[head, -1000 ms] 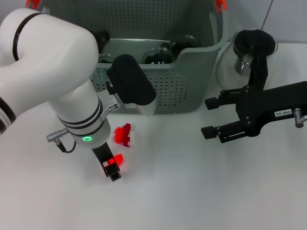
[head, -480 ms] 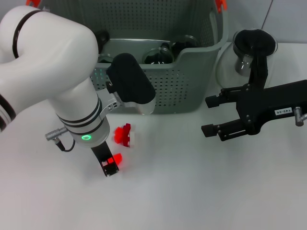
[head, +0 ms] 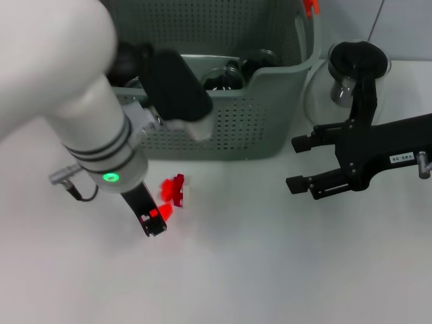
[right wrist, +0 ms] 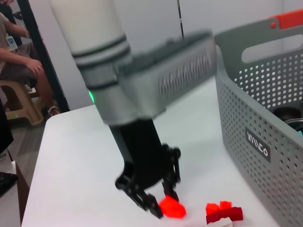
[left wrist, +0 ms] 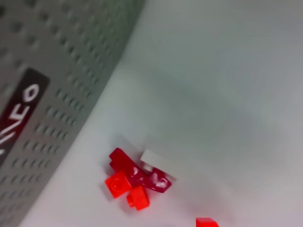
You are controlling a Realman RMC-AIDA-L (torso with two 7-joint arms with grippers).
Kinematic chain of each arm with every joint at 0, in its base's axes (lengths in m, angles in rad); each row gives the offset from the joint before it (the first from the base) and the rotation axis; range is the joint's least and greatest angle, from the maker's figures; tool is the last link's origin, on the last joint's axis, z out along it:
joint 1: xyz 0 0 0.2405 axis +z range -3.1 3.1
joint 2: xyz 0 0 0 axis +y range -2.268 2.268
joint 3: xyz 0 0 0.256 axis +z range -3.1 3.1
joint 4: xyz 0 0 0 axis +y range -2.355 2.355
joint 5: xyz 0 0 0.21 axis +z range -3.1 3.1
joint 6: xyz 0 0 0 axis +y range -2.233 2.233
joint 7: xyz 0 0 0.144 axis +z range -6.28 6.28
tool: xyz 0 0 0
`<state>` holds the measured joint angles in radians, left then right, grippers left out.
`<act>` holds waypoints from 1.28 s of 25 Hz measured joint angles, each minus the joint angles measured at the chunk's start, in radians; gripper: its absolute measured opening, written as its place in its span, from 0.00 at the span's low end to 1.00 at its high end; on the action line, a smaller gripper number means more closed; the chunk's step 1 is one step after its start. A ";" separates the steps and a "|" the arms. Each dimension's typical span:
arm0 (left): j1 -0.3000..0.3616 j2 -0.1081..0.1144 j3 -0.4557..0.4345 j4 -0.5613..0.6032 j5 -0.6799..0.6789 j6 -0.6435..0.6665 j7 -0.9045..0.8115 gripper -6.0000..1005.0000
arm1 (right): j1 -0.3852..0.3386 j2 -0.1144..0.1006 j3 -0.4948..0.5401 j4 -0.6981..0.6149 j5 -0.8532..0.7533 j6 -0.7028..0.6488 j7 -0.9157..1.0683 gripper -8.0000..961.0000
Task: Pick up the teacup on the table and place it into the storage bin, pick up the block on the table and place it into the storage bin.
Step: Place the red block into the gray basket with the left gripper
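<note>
Left claw (head: 154,223) grips a small bright red block piece (right wrist: 171,207) above the smooth white table (head: 270,270).
Beside it lies a red-and-white block cluster (head: 175,191); behind stands the grey-green perforated plastic storage bin (head: 270,121). Right claw (head: 302,164) hangs open, well apart.

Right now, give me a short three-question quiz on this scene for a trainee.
1. True or false: the right gripper is holding a teacup.
2. Pick one. What is the left gripper clamped on? A: a small red block. B: a spoon. C: a lid.
3. Fill the gap: the red and white brick cluster lies on the table, just in front of the perforated grey ____.

Key
1. False: its jaws are open and empty, off to the right side.
2. A.
3. Bin.
</note>
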<state>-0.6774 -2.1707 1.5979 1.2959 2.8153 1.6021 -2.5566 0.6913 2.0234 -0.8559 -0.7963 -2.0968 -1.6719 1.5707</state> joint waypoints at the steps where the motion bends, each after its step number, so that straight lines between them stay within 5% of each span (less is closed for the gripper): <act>1: 0.013 0.000 -0.027 0.052 -0.004 0.034 0.003 0.29 | -0.002 0.000 0.000 -0.001 0.000 -0.001 0.000 0.91; 7: 0.052 0.002 -0.251 0.347 -0.139 0.190 0.047 0.29 | -0.006 0.000 0.000 -0.005 0.000 -0.002 -0.007 0.91; 12: -0.026 0.025 -0.550 0.452 -0.370 0.281 0.080 0.29 | -0.007 0.000 -0.003 -0.005 0.000 -0.004 -0.011 0.91; 16: -0.106 0.077 -0.702 0.340 -0.447 0.193 0.081 0.29 | -0.001 0.001 -0.006 -0.006 -0.002 -0.017 -0.013 0.91; 20: -0.161 0.154 -0.730 0.107 -0.443 0.007 0.082 0.29 | 0.003 0.003 -0.007 -0.007 -0.006 -0.025 -0.014 0.91; 24: -0.192 0.202 -0.733 -0.094 -0.443 -0.142 0.089 0.29 | 0.006 0.001 -0.009 -0.007 -0.006 -0.036 -0.014 0.91; 32: -0.207 0.203 -0.727 -0.207 -0.435 -0.271 0.128 0.33 | 0.013 -0.010 -0.009 -0.009 -0.006 -0.055 -0.014 0.91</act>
<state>-0.8844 -1.9682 0.8713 1.0886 2.3804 1.3307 -2.4282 0.7042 2.0139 -0.8652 -0.8052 -2.1032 -1.7268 1.5566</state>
